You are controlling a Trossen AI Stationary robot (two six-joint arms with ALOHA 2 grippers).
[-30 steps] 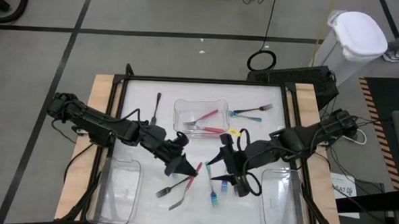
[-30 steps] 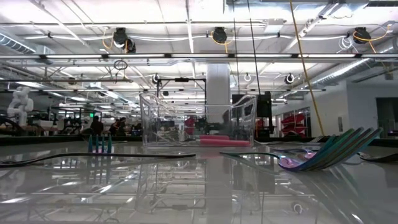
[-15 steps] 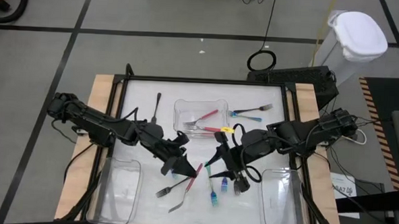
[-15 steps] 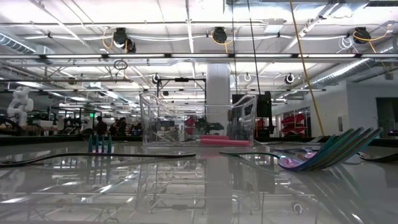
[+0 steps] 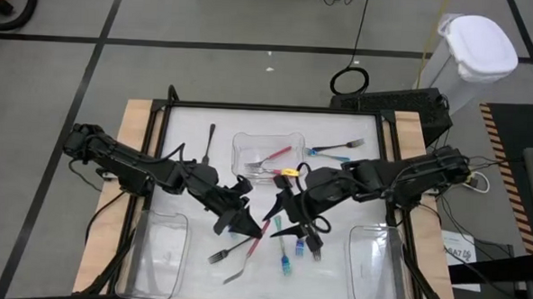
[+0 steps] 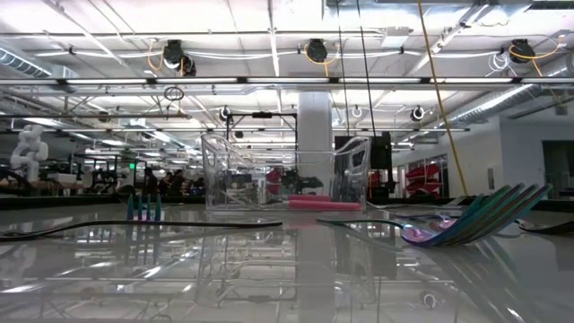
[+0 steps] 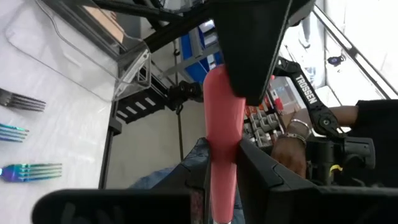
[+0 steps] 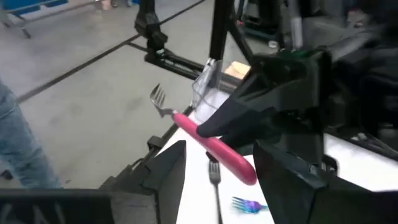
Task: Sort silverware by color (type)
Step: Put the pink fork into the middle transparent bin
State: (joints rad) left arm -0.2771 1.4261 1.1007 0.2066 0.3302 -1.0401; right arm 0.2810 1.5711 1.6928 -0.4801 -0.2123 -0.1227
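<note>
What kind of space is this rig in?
Probably a big open robotics lab or workshop: exposed ceiling trusses and lights, a taped concrete floor, and another white robot in the background.

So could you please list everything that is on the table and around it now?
Clear trays: three, one at the back centre, two at the front corners.
Pink-handled forks: two, in the back tray.
Teal forks: one, right of the back tray.
Teal utensils: several, front centre.
Dark forks: two at the front, one at the back left, one right of the back tray.
White bin: one, on the floor.
Person's hand: one, beyond the table.
Left gripper: shut on a pink-handled fork.
Right gripper: open, facing that fork.
</note>
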